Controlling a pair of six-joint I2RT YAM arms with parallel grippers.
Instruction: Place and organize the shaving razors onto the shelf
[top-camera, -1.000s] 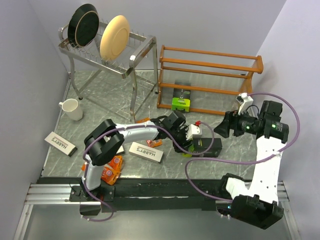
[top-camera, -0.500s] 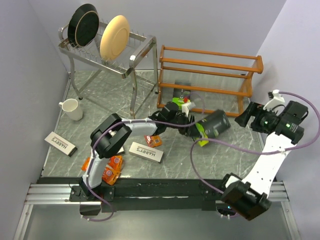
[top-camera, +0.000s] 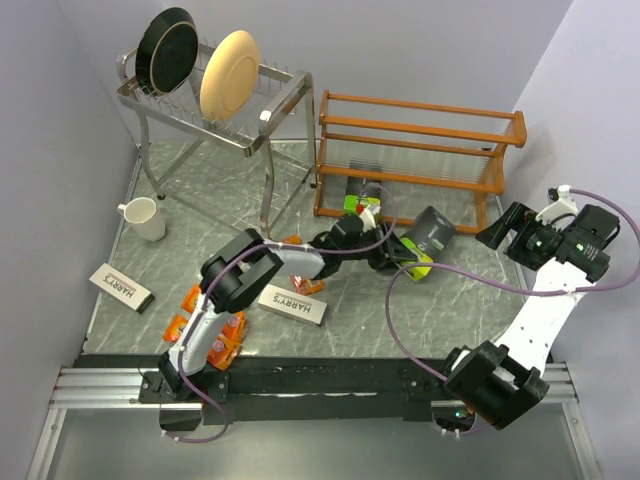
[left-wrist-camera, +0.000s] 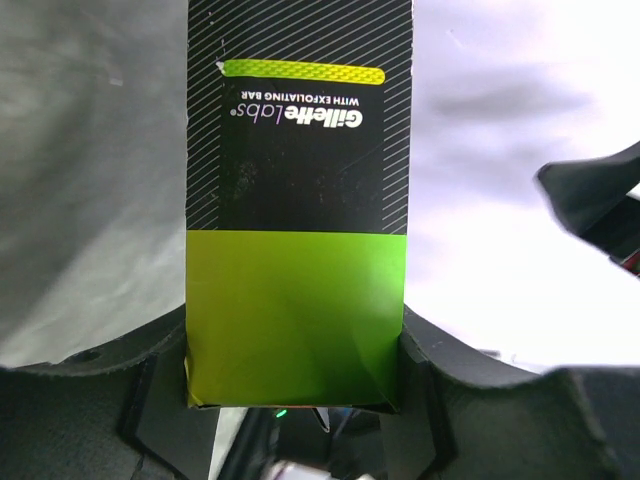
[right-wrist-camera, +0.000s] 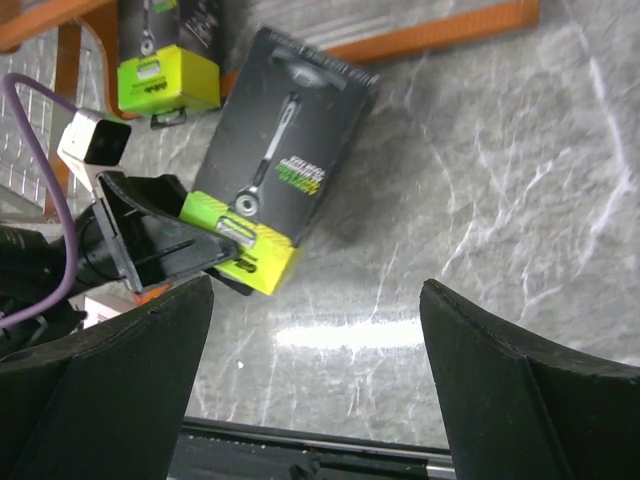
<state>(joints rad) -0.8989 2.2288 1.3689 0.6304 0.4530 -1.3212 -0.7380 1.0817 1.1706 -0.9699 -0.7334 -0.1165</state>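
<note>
1. Left hand (left-wrist-camera: 295, 395) is clenched on the lime-green end of a black-and-green razor pack (left-wrist-camera: 298, 180), with the black end sticking out unsupported. This pack sits low, just in front of the shelf (top-camera: 420, 105), towards its middle. Right hand (right-wrist-camera: 315, 370) is released and empty, off to the pack's right.
2. Biggest risk, as I judge it: the shelf's tiers are thin rails with gaps. A pack set down tilted or crosswise could drop between them or tip off the front.
3. Next: the grip is on one end only. If the free end knocks a rail on the way in, the pack could twist between the fingers (left-wrist-camera: 150, 390) or slip out.
4. A purple cable (top-camera: 465, 276) passes just beside the held pack and could catch on it as the arm reaches forward.
5. A second pack (top-camera: 362, 200) of the same kind stands on the bottom tier at the left. Coming in too close could push it over.
6. Pale lilac-grey walls (top-camera: 60, 150) close the space on three sides.
7. The desk (top-camera: 200, 190) is grey and marble-patterned with a slight sheen, so packs would probably slide on it.
8. Also on it are a metal rack (top-camera: 215, 95) with two plates, two white boxes (top-camera: 292, 304), a mug (top-camera: 143, 218) and orange packs (top-camera: 215, 335) by the left arm's base.
</note>
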